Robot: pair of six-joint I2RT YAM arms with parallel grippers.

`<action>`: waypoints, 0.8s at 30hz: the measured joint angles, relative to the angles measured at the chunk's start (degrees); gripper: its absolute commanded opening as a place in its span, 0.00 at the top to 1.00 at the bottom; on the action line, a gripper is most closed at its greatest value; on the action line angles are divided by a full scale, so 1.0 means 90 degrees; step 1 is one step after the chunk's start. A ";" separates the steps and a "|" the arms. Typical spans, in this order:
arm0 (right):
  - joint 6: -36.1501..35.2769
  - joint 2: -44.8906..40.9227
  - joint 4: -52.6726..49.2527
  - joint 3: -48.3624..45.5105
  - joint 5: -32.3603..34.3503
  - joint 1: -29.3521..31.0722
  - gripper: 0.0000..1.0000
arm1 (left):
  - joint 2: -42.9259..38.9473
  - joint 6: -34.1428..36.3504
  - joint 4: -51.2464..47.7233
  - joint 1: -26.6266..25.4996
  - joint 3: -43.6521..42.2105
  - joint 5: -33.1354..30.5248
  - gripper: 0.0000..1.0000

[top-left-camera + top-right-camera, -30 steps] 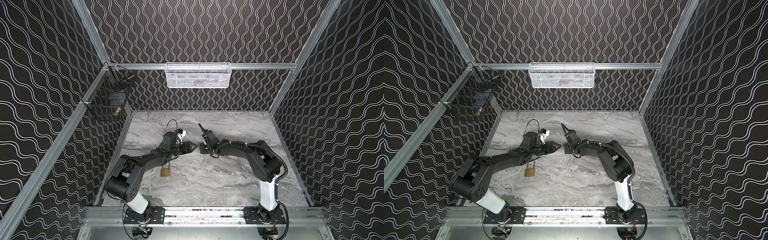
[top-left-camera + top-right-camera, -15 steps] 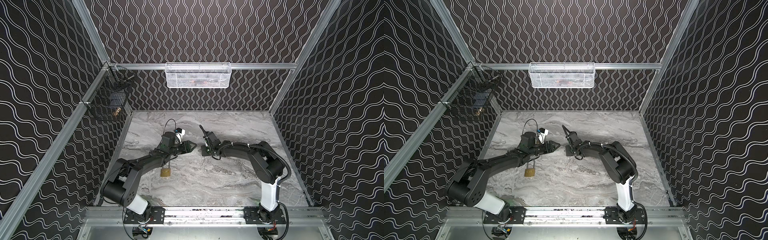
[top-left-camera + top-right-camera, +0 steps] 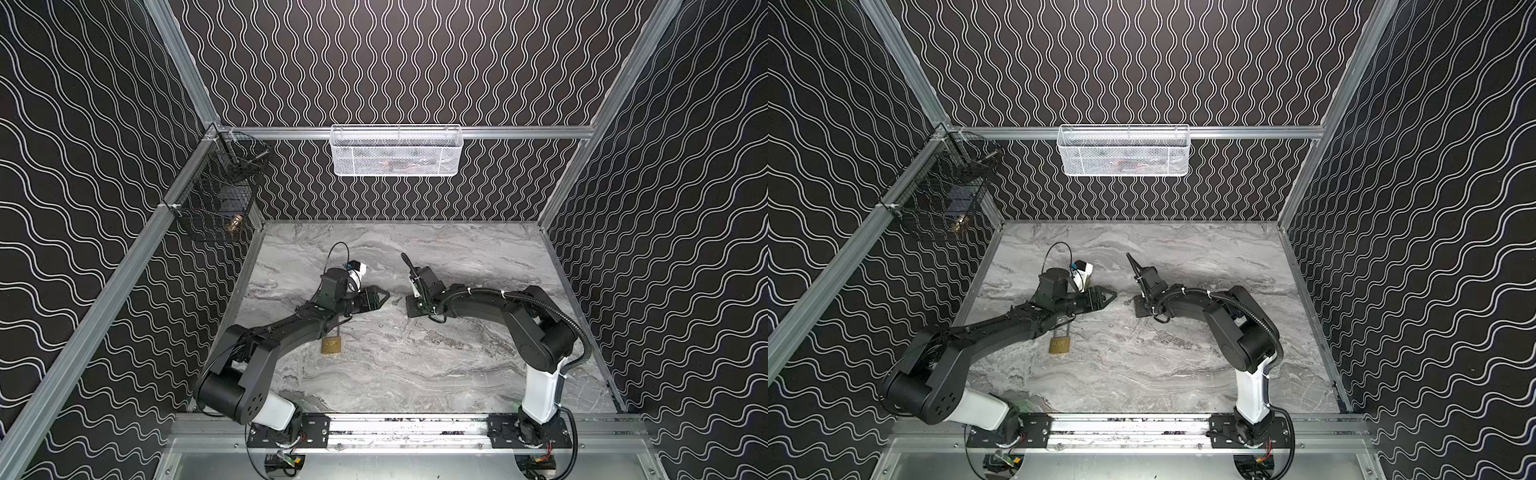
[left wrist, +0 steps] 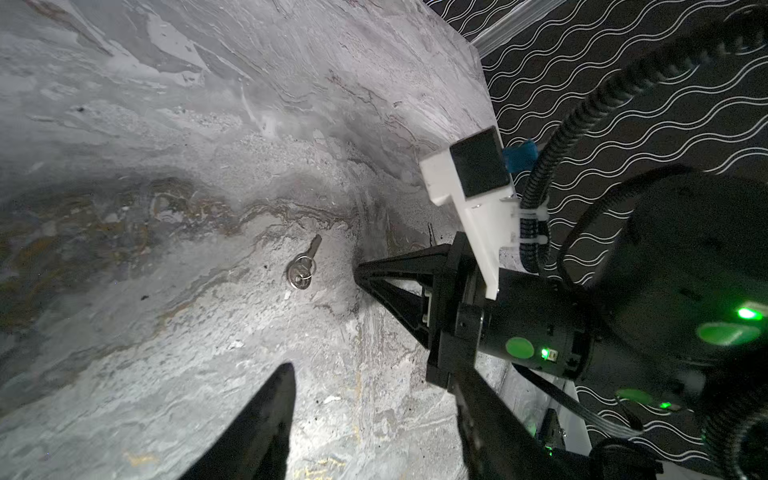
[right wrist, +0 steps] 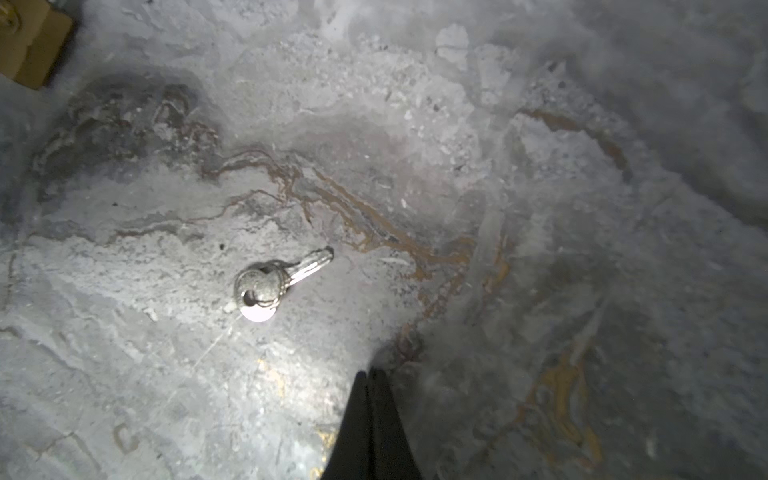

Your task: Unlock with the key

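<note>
Right end effector (image 5: pixel 369 376) has closed; left end effector (image 3: pixel 382 295) apart; brass thing (image 3: pixel 233 224) in basket (image 3: pixel 199 218).

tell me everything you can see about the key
The key is small and silvery, metal by its look: a rounded bow with a hole, a split ring through it, a short blade. It lies flat and loose on the grey marbled tabletop. Only the tabletop touches it; the shut right pincer sits close by, apart.
</note>
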 measured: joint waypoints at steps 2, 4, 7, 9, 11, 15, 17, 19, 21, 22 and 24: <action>-0.0036 -0.0046 -0.0056 -0.0002 0.0002 -0.0005 1.00 | -0.0053 0.0109 -0.0146 0.0024 0.0080 -0.0083 0.37; -0.0039 -0.0100 -0.0058 -0.0036 0.0005 -0.0010 1.00 | -0.0061 0.0228 -0.0248 0.0068 0.0165 -0.0138 0.37; -0.0041 -0.0114 -0.0061 -0.0083 0.0002 -0.0019 0.88 | -0.0039 0.0338 -0.0333 0.0117 0.0206 -0.0160 0.37; -0.0036 -0.0114 -0.0056 -0.0078 -0.0066 -0.0039 0.76 | 0.0032 0.0355 -0.0333 0.0126 0.0202 -0.0158 0.37; -0.0041 -0.0112 -0.0036 -0.0015 -0.0250 -0.0041 0.67 | 0.0085 0.0355 -0.0323 0.0126 0.0165 -0.0153 0.37; 0.0308 0.0056 0.0296 0.0131 -0.0726 -0.0049 0.57 | 0.0036 0.0352 -0.0350 0.0155 0.0092 -0.0163 0.36; 0.0559 0.0177 0.0457 0.0131 -0.0920 -0.0034 0.56 | -0.0100 0.0359 -0.0391 0.0209 0.0080 -0.0177 0.36; 0.0797 0.0250 0.0641 0.0146 -0.0981 0.0010 0.57 | -0.0250 0.0398 -0.0437 0.0289 0.0078 -0.0284 0.36; 0.0945 0.0342 0.0731 0.0231 -0.0996 0.0085 0.59 | -0.0376 0.0432 -0.0474 0.0396 0.0058 -0.0321 0.36; 0.0976 0.0372 0.0748 0.0260 -0.0998 0.0104 0.60 | -0.0413 0.0454 -0.0493 0.0444 0.0051 -0.0340 0.35; 0.1035 0.0432 0.0770 0.0321 -0.1003 0.0131 0.63 | -0.0437 0.0525 -0.0503 0.0532 0.0017 -0.0347 0.35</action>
